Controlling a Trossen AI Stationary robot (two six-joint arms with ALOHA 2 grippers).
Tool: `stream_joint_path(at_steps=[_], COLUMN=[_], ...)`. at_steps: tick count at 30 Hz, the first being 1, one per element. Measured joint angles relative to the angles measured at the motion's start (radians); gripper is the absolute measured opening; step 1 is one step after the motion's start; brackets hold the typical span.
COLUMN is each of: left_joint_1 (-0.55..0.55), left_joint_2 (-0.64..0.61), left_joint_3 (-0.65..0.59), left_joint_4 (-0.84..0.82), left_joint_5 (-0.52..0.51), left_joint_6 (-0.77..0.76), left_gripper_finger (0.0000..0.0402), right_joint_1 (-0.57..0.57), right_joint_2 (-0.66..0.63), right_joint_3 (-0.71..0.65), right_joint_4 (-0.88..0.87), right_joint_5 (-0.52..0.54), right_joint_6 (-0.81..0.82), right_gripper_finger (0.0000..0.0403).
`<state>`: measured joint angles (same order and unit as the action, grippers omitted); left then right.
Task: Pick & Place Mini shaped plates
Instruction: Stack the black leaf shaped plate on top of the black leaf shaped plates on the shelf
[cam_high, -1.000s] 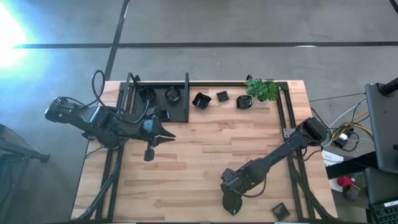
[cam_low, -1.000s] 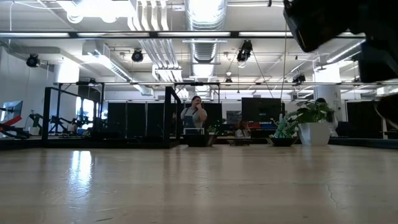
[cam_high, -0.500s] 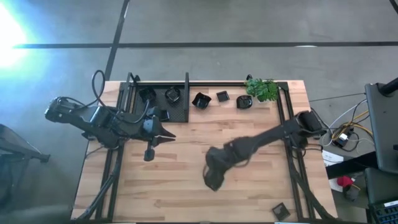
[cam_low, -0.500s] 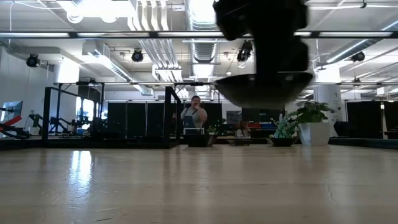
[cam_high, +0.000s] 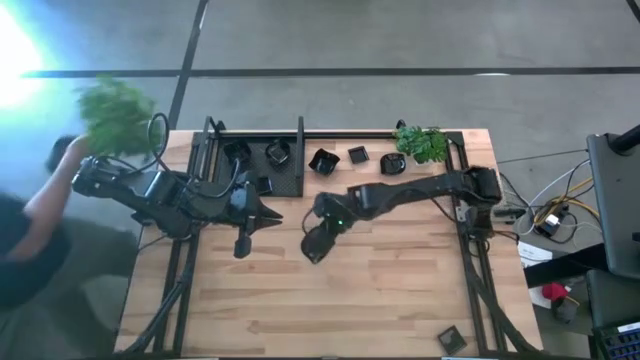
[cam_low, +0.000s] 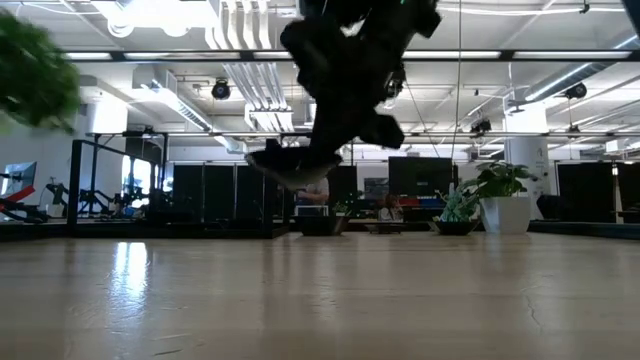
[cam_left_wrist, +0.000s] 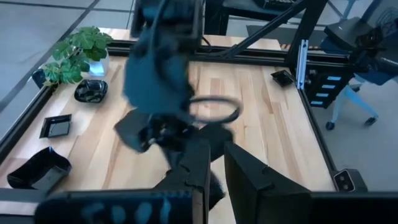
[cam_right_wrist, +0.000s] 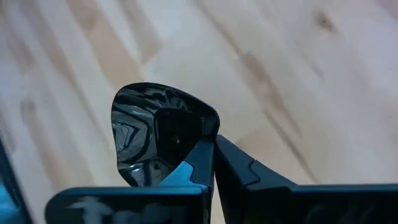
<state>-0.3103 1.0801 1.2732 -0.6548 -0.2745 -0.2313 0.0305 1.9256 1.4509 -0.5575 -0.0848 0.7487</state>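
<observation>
I see my left gripper (cam_high: 268, 218) idling near the tray (cam_high: 290, 180), fingers nearly together, holding nothing. My right gripper (cam_high: 316, 243), mid-table, is clamped on a rounded mini plate (cam_right_wrist: 157, 134) by its rim, above the wood.

I see a glossy black rounded plate (cam_right_wrist: 155, 134) pinched in my right claw (cam_right_wrist: 212, 163), whose dark fingers carry a blue patch. The surface (cam_high: 400, 290) is pale wood with light and tan plank stripes. More black mini plates (cam_high: 357, 155) sit beside a green leafy plant (cam_high: 421, 142). The left claw (cam_high: 262, 216) is black.
</observation>
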Motion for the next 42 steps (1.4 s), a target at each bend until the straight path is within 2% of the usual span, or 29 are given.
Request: stream_joint_path(at_steps=[9, 13, 35, 42], left_joint_1=[0.000, 0.000, 0.000, 0.000], left_joint_2=[0.000, 0.000, 0.000, 0.000], left_joint_3=[0.000, 0.000, 0.000, 0.000], left_joint_4=[0.000, 0.000, -0.007, -0.007], left_joint_5=[0.000, 0.000, 0.000, 0.000], left_joint_6=[-0.007, -0.007, -0.004, -0.004], left_gripper_finger=[0.0041, 0.0041, 0.0041, 0.0041], right_joint_1=[-0.029, -0.027, -0.024, -0.024], right_joint_2=[0.170, 0.211, 0.208, 0.207], right_joint_3=[0.019, 0.044, 0.061, 0.061], right_joint_4=[0.071, 0.070, 0.074, 0.074], right_joint_5=[-0.119, -0.138, -0.127, -0.121], right_joint_6=[0.007, 0.010, 0.010, 0.007], right_gripper_finger=[0.0008, 0.0008, 0.0009, 0.0051])
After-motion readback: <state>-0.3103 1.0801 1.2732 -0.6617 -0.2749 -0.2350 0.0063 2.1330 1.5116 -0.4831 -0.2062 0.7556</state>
